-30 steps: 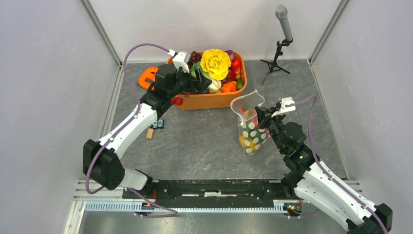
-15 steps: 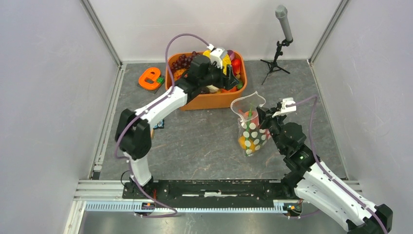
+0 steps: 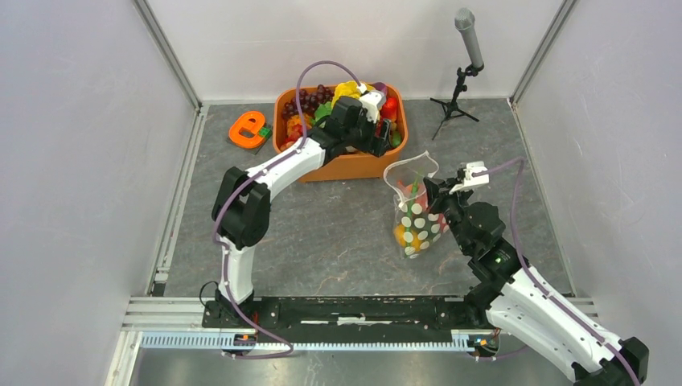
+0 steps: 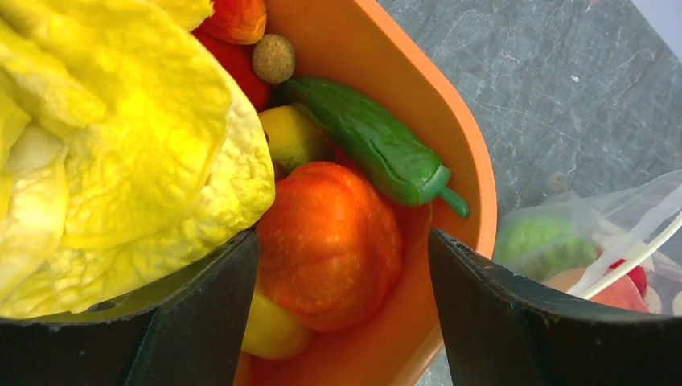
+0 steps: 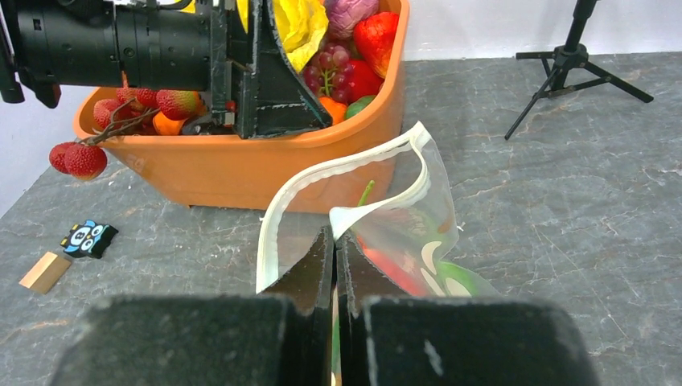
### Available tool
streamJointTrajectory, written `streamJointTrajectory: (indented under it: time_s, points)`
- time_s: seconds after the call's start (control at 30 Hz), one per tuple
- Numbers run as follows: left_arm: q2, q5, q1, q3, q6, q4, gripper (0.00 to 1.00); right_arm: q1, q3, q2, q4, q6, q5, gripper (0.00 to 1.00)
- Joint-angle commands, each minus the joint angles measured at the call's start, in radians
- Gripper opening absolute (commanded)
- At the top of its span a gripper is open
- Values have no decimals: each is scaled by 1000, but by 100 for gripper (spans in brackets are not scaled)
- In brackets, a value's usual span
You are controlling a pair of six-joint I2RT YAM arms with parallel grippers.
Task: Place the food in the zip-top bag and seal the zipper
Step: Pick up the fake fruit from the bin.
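Your left gripper [image 4: 342, 241] hangs spread wide inside the orange rectangular plastic tub [image 4: 450, 137]. Its 2 black fingers [image 4: 201, 314] stand either side of a round glossy orange toy fruit [image 4: 330, 241] without closing on it. Only the left wrist view shows this, along with a long green toy cucumber [image 4: 374, 145] against the tub wall and a crinkled yellow leafy toy [image 4: 121, 145] right beside 1 finger. In the top view the arm hides most of it.

Your right gripper [image 5: 334, 237] is pressed together, pinching the near lip of the clear, floppy, white-dotted zip-top bag [image 5: 402, 209]. That bag stands on the grey table [image 3: 322, 233] just beside the tub's right end, with its mouth gaping and its whitish zipper strip [image 5: 338, 169] parted. The right wrist view shows red and green food inside. The top view adds an orange-yellow piece [image 3: 400, 233] at the bottom.
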Motion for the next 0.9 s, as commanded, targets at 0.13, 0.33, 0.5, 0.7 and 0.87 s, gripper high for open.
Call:
streamJointTrajectory:
  time_s: [0.13, 0.33, 0.5, 0.7, 0.87]
  points:
    - [123, -30, -20, 127, 119, -131, 76, -2, 28, 19, 35, 22, -36, 1]
    - [101, -29, -20, 162, 146, -228, 71, -2, 26, 24, 32, 30, -32, 1]
    - [116, 21, -21, 217, 194, -303, 79, -1, 27, 46, 41, 46, -42, 2]
    - [170, -20, -24, 277, 215, -379, 63, -1, 35, 62, 40, 51, -63, 2]
    - [185, -46, -30, 282, 215, -374, 78, -2, 29, 61, 34, 61, -53, 1]
